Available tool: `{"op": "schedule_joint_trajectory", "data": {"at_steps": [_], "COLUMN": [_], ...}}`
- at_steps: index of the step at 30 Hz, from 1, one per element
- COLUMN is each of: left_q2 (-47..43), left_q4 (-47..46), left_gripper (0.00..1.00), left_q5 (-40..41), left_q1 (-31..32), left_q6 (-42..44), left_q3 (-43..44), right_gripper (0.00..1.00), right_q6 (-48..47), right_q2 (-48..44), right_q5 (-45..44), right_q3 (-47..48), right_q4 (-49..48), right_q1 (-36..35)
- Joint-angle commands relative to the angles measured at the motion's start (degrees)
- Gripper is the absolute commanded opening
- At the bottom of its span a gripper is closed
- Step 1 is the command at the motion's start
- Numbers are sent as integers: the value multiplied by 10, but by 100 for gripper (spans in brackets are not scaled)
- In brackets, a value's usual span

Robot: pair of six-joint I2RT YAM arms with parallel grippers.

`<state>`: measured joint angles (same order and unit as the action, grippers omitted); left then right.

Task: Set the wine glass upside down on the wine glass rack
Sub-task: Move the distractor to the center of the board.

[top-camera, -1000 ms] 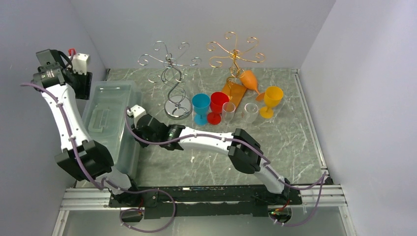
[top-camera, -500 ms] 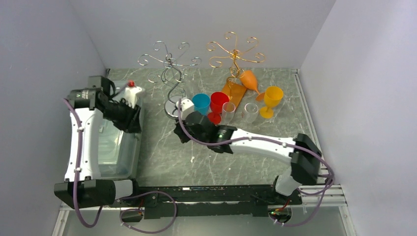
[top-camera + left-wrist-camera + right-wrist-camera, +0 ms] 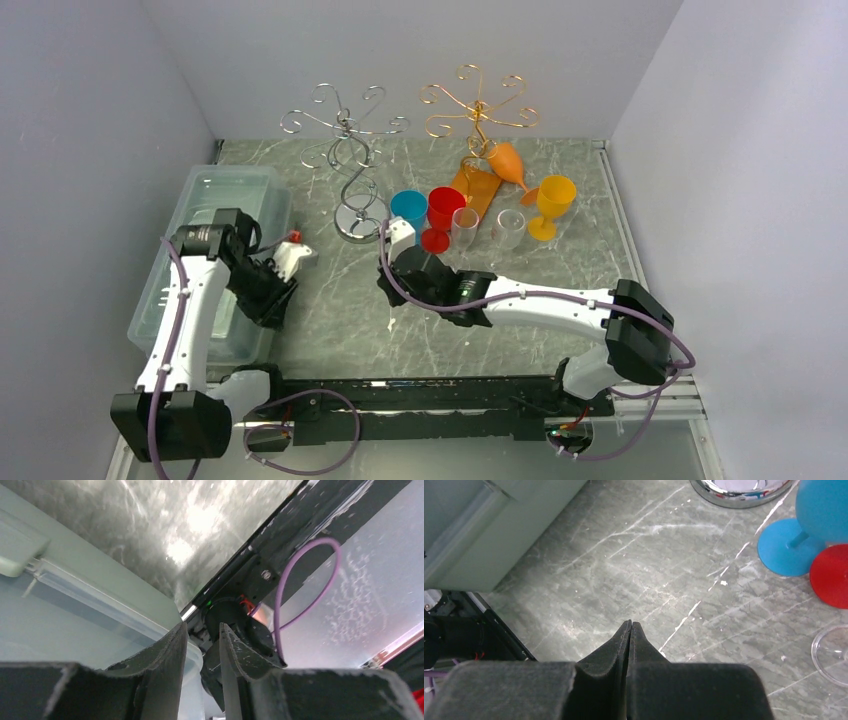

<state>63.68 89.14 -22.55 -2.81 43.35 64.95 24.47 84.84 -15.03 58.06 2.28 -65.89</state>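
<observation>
A silver wire rack (image 3: 345,125) and a gold wire rack (image 3: 478,100) stand at the back. In front stand a blue glass (image 3: 408,207), a red glass (image 3: 445,207), two clear glasses (image 3: 465,225) (image 3: 509,228) and a yellow glass (image 3: 555,195). An orange glass (image 3: 508,160) leans by the gold rack. My right gripper (image 3: 387,290) is shut and empty, well above the table just in front of the blue glass; its tips (image 3: 629,625) touch. My left gripper (image 3: 272,300) is by the bin's near right corner, its jaws (image 3: 202,627) slightly apart, holding nothing.
A clear plastic bin (image 3: 215,195) with a lid lies along the left side; it also shows in the right wrist view (image 3: 484,530). The silver rack's base (image 3: 741,486), the blue foot (image 3: 786,547) and the red foot (image 3: 831,575) lie beyond the right fingertips.
My left arm has swung down from high at the back left to beside the bin's near corner. My right gripper has moved right from the bin to just in front of the blue glass.
</observation>
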Motion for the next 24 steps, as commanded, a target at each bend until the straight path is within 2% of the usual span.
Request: {"op": "schedule_joint_trajectory", "data": {"at_steps": [1,3,6,16,24], "left_q2": [-23,-41,-58,19,99], "left_q4": [-36,-115,-223,-395,-545], "left_gripper": [35,35,38,43,42], "left_q5": [128,202,262,231,330], "left_q1": [5,5,5,7,8], "left_q6": [27,19,11,-98,-131], "left_q3": [-62,-98,-130,-117,-124], "right_gripper": [0,0,0,0,0], "right_q6": [13,16,18,19,15], "right_q2": [-21,-21,-19,-26,-35], "right_q5": [-17,-17,-16,-26,-41], "right_q3": [-12,-20,-23,-35,-48], "right_q4": [-20,-28,-38,-44,-41], "right_q1": [-1,-1,-2,-5,-5]}}
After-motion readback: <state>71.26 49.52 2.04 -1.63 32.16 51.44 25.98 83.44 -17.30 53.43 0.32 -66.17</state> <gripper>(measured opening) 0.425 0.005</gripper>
